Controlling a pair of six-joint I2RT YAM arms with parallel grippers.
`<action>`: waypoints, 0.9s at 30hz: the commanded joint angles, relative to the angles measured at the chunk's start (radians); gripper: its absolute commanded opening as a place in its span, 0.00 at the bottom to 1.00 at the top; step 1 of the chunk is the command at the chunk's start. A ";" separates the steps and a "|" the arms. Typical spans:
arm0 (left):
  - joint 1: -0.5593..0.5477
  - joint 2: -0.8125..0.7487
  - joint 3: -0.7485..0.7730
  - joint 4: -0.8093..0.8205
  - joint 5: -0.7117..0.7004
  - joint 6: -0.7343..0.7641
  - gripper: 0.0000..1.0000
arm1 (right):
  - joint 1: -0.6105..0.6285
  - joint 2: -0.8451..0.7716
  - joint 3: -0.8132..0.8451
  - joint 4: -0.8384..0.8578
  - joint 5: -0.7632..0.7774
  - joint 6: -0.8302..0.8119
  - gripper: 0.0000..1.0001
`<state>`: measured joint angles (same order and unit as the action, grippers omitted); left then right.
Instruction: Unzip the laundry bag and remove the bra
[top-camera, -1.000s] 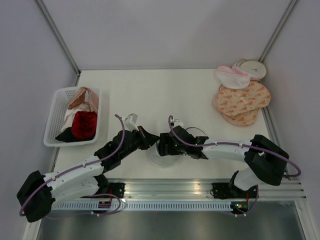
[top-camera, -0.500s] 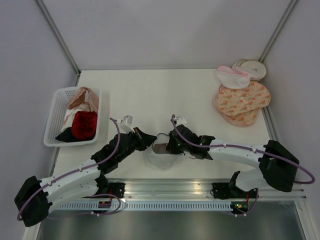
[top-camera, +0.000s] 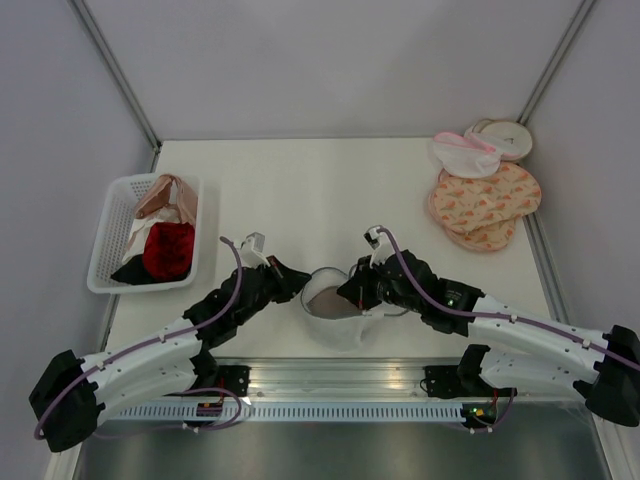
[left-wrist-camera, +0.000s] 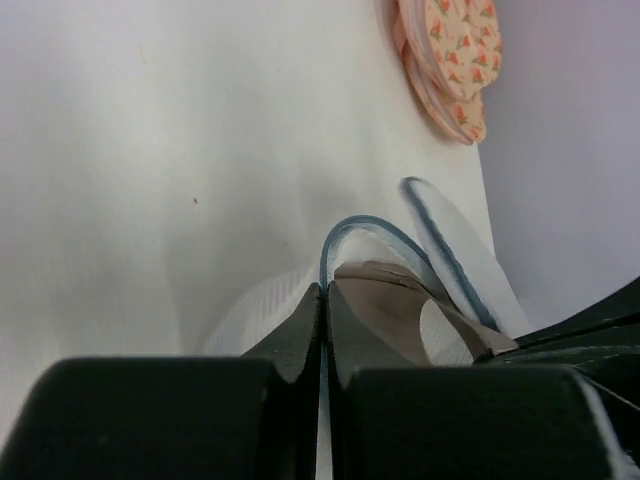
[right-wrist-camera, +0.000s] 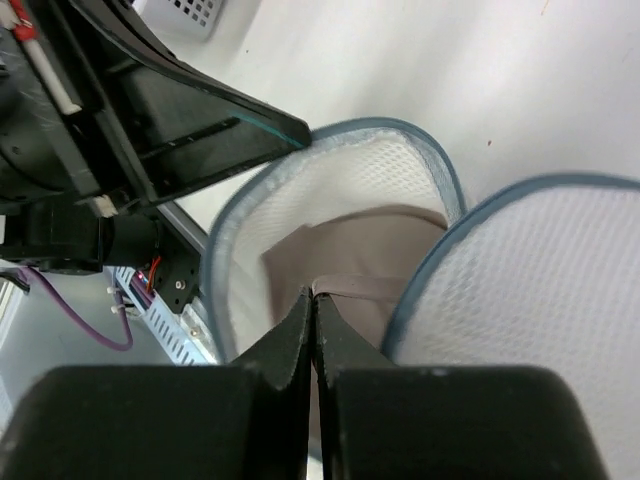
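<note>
Left gripper tight on laundry bag rim; right gripper tight on bra, half-hidden inside

I see the laundry bag as fine white see-through mesh, slightly rough in its weave, with rims bound in smooth grey-blue tape, and the bra inside it is soft, matt taupe cloth with a stitched seam. The fingers of the left gripper and the right gripper look to me like matt black plastic, while the arm shells are glossy white plastic. The table is smooth matt white, the basket is white plastic lattice, the near rail is brushed metal, and the peach rounds are printed cloth.
</note>
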<state>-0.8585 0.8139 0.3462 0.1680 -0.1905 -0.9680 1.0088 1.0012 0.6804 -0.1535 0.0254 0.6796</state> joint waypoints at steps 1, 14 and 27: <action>0.006 0.037 -0.007 0.042 0.009 -0.020 0.02 | 0.005 -0.007 0.001 0.097 0.028 -0.028 0.00; 0.006 0.011 0.014 0.047 0.020 0.000 0.02 | 0.057 0.211 0.165 -0.110 0.082 -0.045 0.04; 0.006 0.016 0.001 0.065 0.036 -0.014 0.02 | 0.103 0.400 0.237 -0.279 0.376 0.012 0.17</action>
<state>-0.8570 0.8356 0.3405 0.1879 -0.1726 -0.9684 1.1088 1.3113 0.8547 -0.3496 0.2558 0.6807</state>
